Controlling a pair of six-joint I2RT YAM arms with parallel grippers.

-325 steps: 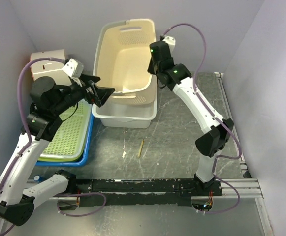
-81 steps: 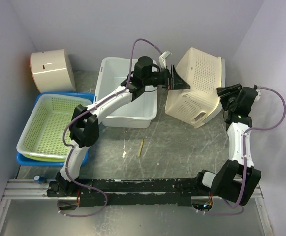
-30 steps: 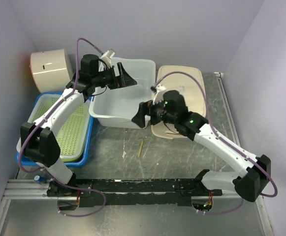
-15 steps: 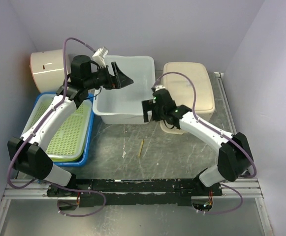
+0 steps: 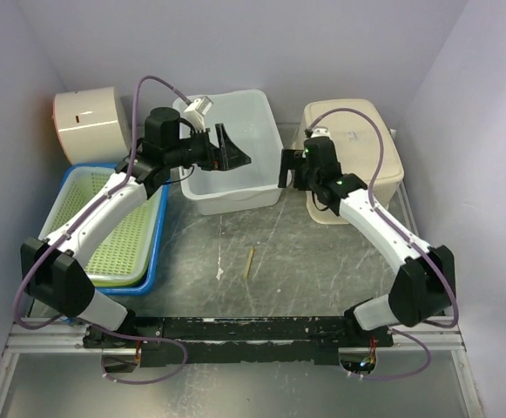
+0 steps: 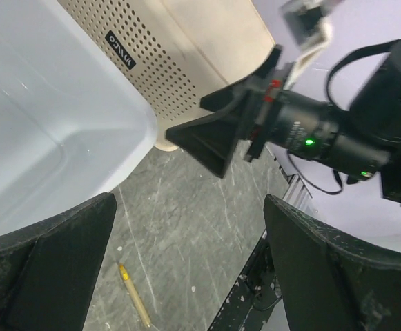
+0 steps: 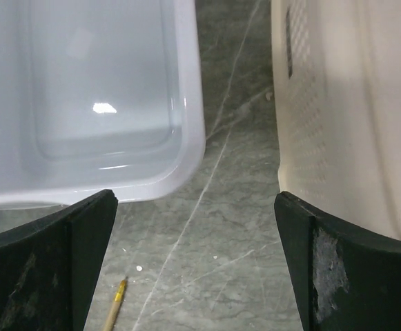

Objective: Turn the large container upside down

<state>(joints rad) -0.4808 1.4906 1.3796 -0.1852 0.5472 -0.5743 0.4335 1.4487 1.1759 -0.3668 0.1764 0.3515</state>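
table (image 5: 313,270): grey, marbled; carries everything below.
large container (image 5: 357,139): cream, perforated walls, upside down with flat base up; on the table at far right, close to the right wall. Not gripped by either claw.
white tub (image 5: 235,178): upright, open side up, far centre; just beside the large container, strip of bare table between them in the right wrist view.
blue tray (image 5: 152,261): left side of the table, under the basket.
green basket (image 5: 104,235): perforated, sitting in the blue tray, open side up.
cream drum (image 5: 87,122): far left corner, behind the tray, apart from the tub.
left gripper (image 5: 231,150): above the white tub's inside, pointing right; jaws spread wide, nothing between them.
right gripper (image 5: 286,168): above the gap between tub and large container, pointing left; jaws spread wide, nothing between them; tub corner on one side, container wall on the other in its wrist view.
pencil (image 5: 249,260): flat on the table, near side of the tub, well apart from both claws.
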